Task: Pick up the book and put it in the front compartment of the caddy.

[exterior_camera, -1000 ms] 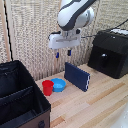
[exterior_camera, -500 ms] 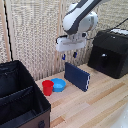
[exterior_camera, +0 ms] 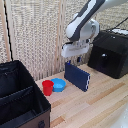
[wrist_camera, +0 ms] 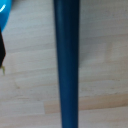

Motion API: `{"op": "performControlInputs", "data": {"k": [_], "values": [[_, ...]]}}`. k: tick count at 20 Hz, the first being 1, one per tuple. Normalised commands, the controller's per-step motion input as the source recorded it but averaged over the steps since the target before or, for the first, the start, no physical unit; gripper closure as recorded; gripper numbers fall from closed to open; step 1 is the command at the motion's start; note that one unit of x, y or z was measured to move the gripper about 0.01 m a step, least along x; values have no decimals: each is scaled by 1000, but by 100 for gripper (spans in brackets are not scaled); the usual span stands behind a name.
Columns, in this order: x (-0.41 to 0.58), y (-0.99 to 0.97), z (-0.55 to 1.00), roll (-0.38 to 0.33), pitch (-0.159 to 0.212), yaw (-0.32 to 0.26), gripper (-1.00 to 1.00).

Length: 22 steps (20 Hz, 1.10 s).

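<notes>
Right now your gripper (exterior_camera: 78,58) hangs just above the book (exterior_camera: 77,75), over the end of its upper edge nearer the slatted wall. That navy book stands on its long edge on the wooden table (exterior_camera: 95,107), upright, running diagonally from the back toward the exterior view's right. From the wrist view you're looking straight down along its top edge: the book (wrist_camera: 67,65) shows as a narrow dark-blue band crossing the whole picture, with bare wood on both sides of it. One dark fingertip (wrist_camera: 2,50) pokes in at the border of that picture, clear of the book; the other finger is out of view, so you can take the jaws as spread well wider than the book's thickness and holding nothing.

Just beside the book, on the exterior view's left, lies the small blue bowl (exterior_camera: 59,84), and touching or nearly touching it is the red cup (exterior_camera: 47,87). A corner of that bowl (wrist_camera: 4,12) also shows in the wrist view. The caddy (exterior_camera: 20,102) sits at the exterior view's lower left, well apart from the book, its black fabric walls upright and a divider crossing its inside. The glossy black appliance (exterior_camera: 111,52) stands at the exterior view's right, behind the arm.
</notes>
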Motion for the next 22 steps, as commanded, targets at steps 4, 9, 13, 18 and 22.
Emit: {"op": "performControlInputs", "data": {"k": [4, 9, 13, 18, 22], "values": [[121, -44, -276, -29, 60, 112, -100], [95, 87, -219, -49, 37, 101, -100], [219, -73, -291, -38, 9, 103, -100], [223, -225, -143, -8, 88, 121, 100], [256, -116, -51, 0, 133, 118, 100]]}}
